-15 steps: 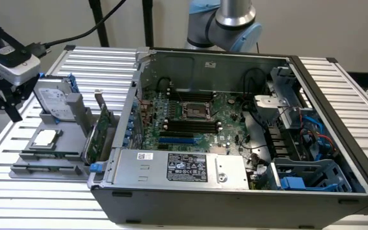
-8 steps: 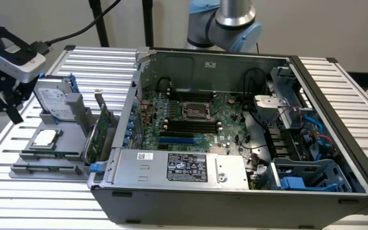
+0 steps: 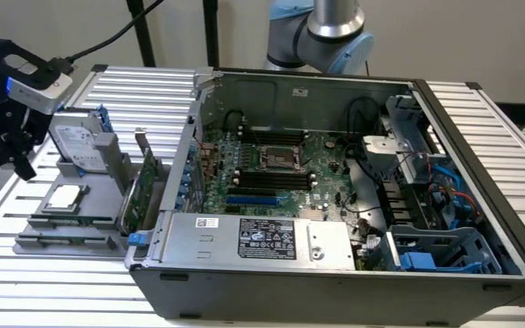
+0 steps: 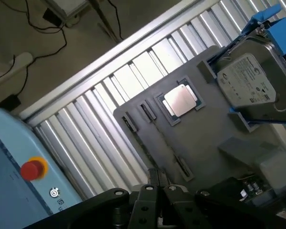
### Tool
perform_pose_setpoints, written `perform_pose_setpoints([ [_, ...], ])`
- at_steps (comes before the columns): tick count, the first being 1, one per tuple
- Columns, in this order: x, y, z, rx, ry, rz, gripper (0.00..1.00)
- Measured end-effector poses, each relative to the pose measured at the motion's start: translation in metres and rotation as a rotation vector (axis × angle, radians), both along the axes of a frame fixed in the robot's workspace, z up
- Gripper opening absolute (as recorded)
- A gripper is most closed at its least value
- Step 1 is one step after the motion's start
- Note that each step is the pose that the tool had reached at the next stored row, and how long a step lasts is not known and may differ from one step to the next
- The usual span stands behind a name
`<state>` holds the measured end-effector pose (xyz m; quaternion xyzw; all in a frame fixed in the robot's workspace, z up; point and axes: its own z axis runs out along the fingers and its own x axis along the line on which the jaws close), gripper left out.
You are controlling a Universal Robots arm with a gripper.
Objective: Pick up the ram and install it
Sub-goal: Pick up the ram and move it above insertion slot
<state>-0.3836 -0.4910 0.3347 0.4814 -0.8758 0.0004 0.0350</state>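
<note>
The end effector (image 3: 9, 154) hangs at ten o'clock of the gray tray (image 3: 98, 208); it is closed. The ram (image 3: 71, 221) sits slotted in that tray, at six o'clock of the processor (image 3: 65, 197).

- We see a grey holder tray (image 4: 214, 143) lying on a ribbed aluminium table (image 4: 109, 98).
- A square silver processor chip (image 4: 181, 101) sits flat in a recess of the tray.
- Just beside it a hard drive (image 4: 250, 82) leans in a blue bracket (image 4: 279, 28), its label facing us.
- On the chip's other side, narrow dark slots (image 4: 145, 110) cut into the tray; we cannot tell what they hold.
- The black gripper (image 4: 159, 188) hangs over the tray, nearest the end of the longest slot.
- Beyond the table's edge we see a pale blue box (image 4: 9, 157) with a red button (image 4: 32, 169), and cables (image 4: 38, 19) on the floor.
</note>
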Motion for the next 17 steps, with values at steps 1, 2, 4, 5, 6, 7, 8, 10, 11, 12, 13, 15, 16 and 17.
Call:
perform_pose_setpoints([
  [1, 0.000, 0.0000, -0.0005, -0.0001, -0.0016, 0.018, 0.00],
  [2, 0.000, 0.0000, -0.0010, -0.0003, -0.0041, 0.036, 0.00],
  [4, 0.000, 0.0000, -0.0021, -0.0003, -0.0142, 0.072, 0.00],
  [5, 0.000, 0.0000, -0.0026, -0.0003, -0.0203, 0.089, 0.00],
  [6, 0.000, 0.0000, -0.0029, -0.0004, -0.0263, 0.105, 0.00],
  [7, 0.000, 0.0000, -0.0033, -0.0004, -0.0322, 0.121, 0.00],
  [8, 0.000, 0.0000, -0.0037, -0.0005, -0.0373, 0.137, 0.00],
  [10, 0.000, 0.0000, -0.0050, -0.0004, -0.0456, 0.170, 0.00],
  [11, 0.000, 0.0000, -0.0056, -0.0002, -0.0483, 0.188, 0.00],
  [12, 0.000, 0.0000, -0.0062, -0.0001, -0.0502, 0.206, 0.00],
  [13, 0.000, 0.0000, -0.0073, 0.0003, -0.0518, 0.224, 0.00],
  [15, 0.000, 0.0000, -0.0098, 0.0014, -0.0534, 0.260, 0.00],
  [16, 0.000, 0.0000, -0.0112, 0.0023, -0.0537, 0.279, 0.00],
  [17, 0.000, 0.0000, -0.0128, 0.0033, -0.0538, 0.297, 0.00],
])
